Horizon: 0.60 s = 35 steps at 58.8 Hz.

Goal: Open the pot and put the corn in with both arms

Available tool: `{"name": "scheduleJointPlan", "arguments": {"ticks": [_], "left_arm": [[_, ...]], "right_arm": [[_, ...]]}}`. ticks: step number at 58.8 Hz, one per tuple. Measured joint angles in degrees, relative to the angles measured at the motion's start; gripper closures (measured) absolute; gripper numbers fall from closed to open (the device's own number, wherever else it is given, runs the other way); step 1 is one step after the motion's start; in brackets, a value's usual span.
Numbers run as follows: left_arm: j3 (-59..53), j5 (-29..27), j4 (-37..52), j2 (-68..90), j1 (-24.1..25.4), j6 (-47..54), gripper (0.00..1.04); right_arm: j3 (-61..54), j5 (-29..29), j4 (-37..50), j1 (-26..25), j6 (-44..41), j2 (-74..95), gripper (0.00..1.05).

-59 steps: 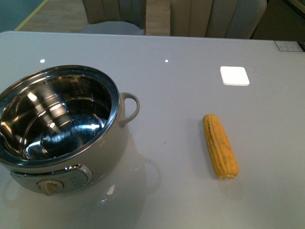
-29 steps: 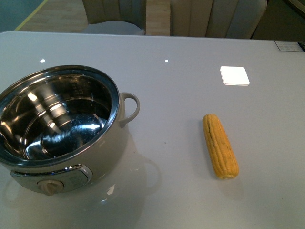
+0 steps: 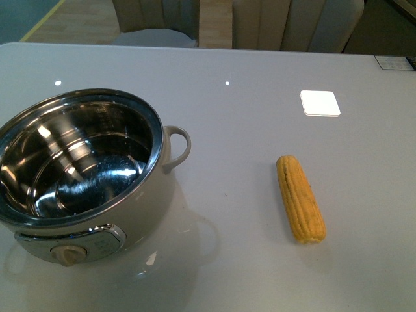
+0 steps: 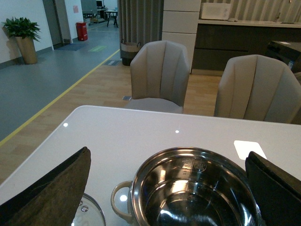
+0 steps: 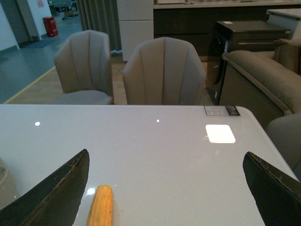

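The cream pot (image 3: 159, 208) stands open at the table's front left, its shiny steel inside empty, a beige knob on the front panel. The corn (image 3: 299, 197) lies on the table to its right, apart from it. No arm shows in the front view. In the left wrist view the open left gripper (image 4: 171, 186) is held level on the near side of the pot (image 4: 193, 188), its fingers (image 4: 51, 188) wide apart and empty. The glass lid (image 4: 89, 214) lies beside the pot. In the right wrist view the open right gripper (image 5: 167, 188) is empty, with the corn's tip (image 5: 100, 205) near one finger.
Grey glossy table (image 3: 260, 117) with light reflections. Two beige chairs (image 4: 160, 75) stand behind the far edge, and a sofa (image 5: 263, 84) is at the right. A small label (image 3: 393, 62) sits at the table's far right corner.
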Motion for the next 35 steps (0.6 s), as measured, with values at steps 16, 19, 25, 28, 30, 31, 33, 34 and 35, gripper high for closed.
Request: {"name": "scheduleJointPlan", "arguments": {"ticks": [16,19,25,28,30,31,33,34,35], "left_arm": [[0.00,0.00,-0.04,-0.04,0.00,0.00,0.07],[0.00,0.00,-0.04,-0.04,0.00,0.00,0.07],[0.00,-0.02,-0.04,-0.04,0.00,0.00,0.07],[0.00,0.00,-0.04,-0.04,0.00,0.00,0.07],[0.00,0.00,-0.04,-0.04,0.00,0.00,0.07],[0.00,0.00,-0.04,-0.04,0.00,0.00,0.07],[0.00,0.00,-0.04,-0.04,0.00,0.00,0.07],[0.00,0.00,-0.04,-0.04,0.00,0.00,0.07],[0.00,0.00,-0.04,-0.04,0.00,0.00,0.07]], "right_arm": [[8.57,7.13,-20.94,2.05,8.26,14.82,0.09],[9.33,7.23,-23.87,3.02,11.58,21.59,0.09],[8.87,8.00,-19.71,5.64,14.99,32.09,0.09],[8.90,8.52,-16.37,7.34,15.96,37.00,0.09],[9.01,8.87,-14.45,8.26,16.37,39.80,0.09],[9.03,8.98,-13.66,8.61,16.48,40.92,0.09],[9.20,9.77,-11.06,9.60,16.57,44.33,0.09],[9.42,10.25,-9.27,10.16,16.61,46.60,0.09],[9.75,10.95,-7.48,10.71,16.59,49.09,0.09]]}}
